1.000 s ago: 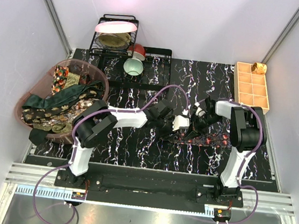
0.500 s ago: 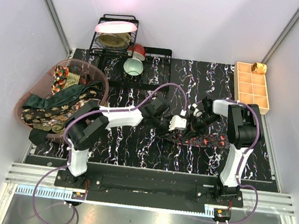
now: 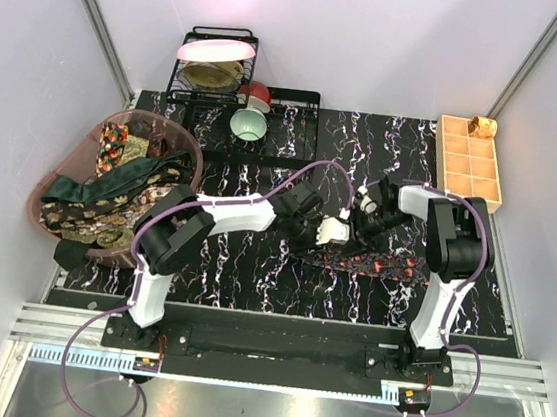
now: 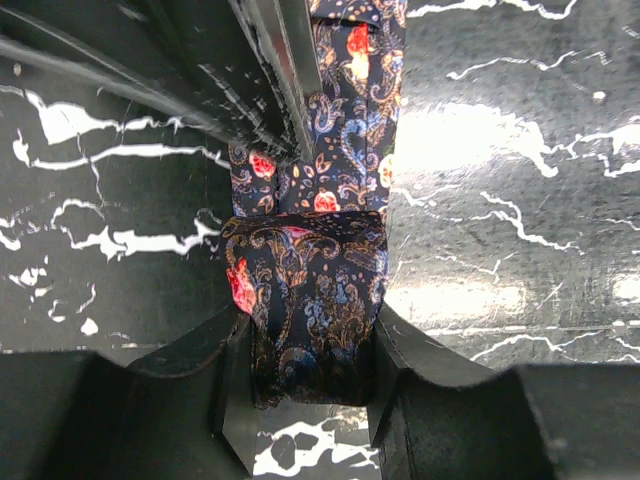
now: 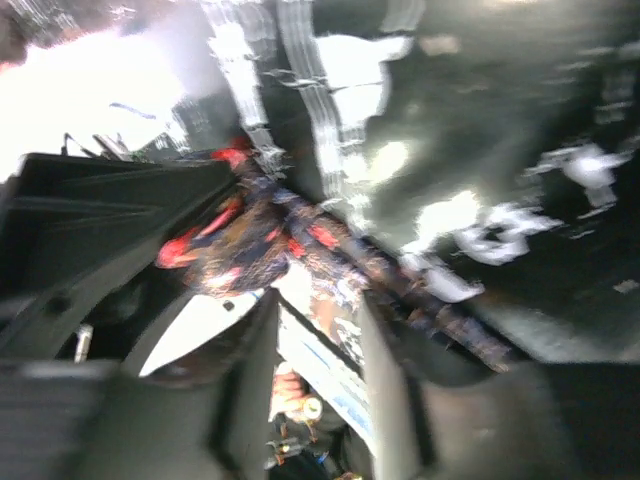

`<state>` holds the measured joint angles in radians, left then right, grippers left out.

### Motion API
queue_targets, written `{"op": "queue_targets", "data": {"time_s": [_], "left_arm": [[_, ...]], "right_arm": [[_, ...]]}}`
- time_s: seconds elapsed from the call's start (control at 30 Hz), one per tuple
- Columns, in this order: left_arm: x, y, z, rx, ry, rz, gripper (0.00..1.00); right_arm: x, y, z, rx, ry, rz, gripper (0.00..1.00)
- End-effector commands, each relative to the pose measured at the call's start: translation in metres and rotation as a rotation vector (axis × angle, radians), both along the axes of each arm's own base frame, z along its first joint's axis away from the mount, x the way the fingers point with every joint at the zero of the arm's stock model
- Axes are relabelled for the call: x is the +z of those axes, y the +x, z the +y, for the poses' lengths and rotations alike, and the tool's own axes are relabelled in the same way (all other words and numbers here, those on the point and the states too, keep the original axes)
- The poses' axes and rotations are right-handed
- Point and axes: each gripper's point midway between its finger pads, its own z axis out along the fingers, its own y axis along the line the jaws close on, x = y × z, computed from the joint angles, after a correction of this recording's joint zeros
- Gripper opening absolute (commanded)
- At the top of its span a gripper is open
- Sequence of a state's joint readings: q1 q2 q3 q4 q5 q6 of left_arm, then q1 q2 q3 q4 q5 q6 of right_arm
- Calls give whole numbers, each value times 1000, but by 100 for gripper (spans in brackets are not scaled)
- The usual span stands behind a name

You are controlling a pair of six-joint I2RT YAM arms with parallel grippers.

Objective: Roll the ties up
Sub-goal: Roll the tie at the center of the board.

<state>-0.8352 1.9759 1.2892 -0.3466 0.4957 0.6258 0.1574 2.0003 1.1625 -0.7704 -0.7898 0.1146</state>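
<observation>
Your right wrist view is blurred: you can't tell whether the right gripper [image 5: 305, 335] grips anything. Your left gripper [image 4: 310, 345] clamps the tie [image 4: 345, 150] by its folded end, dark paisley with red flowers.

Black marble-patterned mat [image 3: 251, 276]: black wire dish rack [image 3: 214, 65] at the back, left of centre, pale green bowl [image 3: 249, 125] beside; tan gridded tray [image 3: 469, 155] far-right; pink oval basket [image 3: 158, 117] left.

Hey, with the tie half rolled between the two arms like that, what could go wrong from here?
The tie's rolled end is held only at its sides by the left gripper, so it may unwind if that grip eases. The right gripper is crowded close beside it and its wrist view is blurred; fingers could clash or snag fabric. The unrolled tail may wind on crooked.
</observation>
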Motion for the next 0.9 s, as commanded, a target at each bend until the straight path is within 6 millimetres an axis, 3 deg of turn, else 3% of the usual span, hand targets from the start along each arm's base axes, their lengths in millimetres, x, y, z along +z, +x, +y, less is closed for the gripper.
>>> {"op": "queue_targets", "data": {"time_s": [0.0,0.1,0.43,0.57,0.6,0.73,0.77,0.8,0.87], "left_arm": [[-18,1,18,54,121,15,40],[-19,-1,17,45,122,15,40],[-18,-1,16,30,118,-1,40],[-18,-1,17,31,118,0,41],[-18,-2,16,30,115,-1,42],[-17,-1,17,38,111,-6,44],[-18,0,17,41,111,-7,44],[-18,-1,17,44,113,-4,44],[-17,0,17,52,109,-3,49]], "right_arm": [[51,13,22,-4,187,-150,50],[52,10,30,3,205,-149,51],[26,4,49,18,203,-124,46],[23,3,53,28,190,-126,36],[21,2,53,28,184,-118,28],[15,-5,50,44,167,-84,15],[13,-6,49,51,158,-78,4],[13,-6,48,48,151,-80,0],[11,-7,46,50,130,-86,0]]}}
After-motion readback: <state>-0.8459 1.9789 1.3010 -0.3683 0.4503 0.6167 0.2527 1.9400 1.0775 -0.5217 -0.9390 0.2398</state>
